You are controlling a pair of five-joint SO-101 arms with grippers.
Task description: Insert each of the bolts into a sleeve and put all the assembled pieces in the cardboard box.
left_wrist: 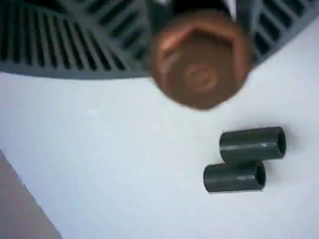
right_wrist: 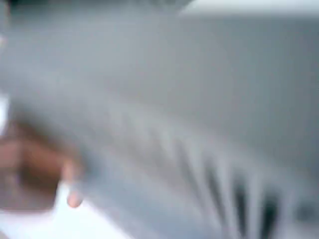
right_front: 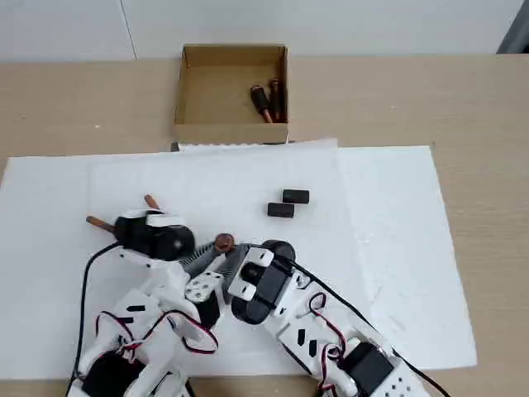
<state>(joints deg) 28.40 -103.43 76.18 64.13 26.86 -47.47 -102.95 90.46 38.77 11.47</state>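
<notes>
High view is showing the left tool clamping a bolt near centre, with two sleeves lying farther right. I cannot tell the right tool state; lining shank squarely with bore is likely mattering most.

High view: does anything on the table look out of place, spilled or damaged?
Nothing stands out. Two sleeves lie side by side on the white sheet, and two assembled pieces lie inside the cardboard box.

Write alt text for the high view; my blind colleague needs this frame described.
Two robot arms meet at a copper bolt over a white sheet. Two black sleeves lie just beyond, two loose bolts beside one arm. The cardboard box behind holds assembled pieces.
</notes>
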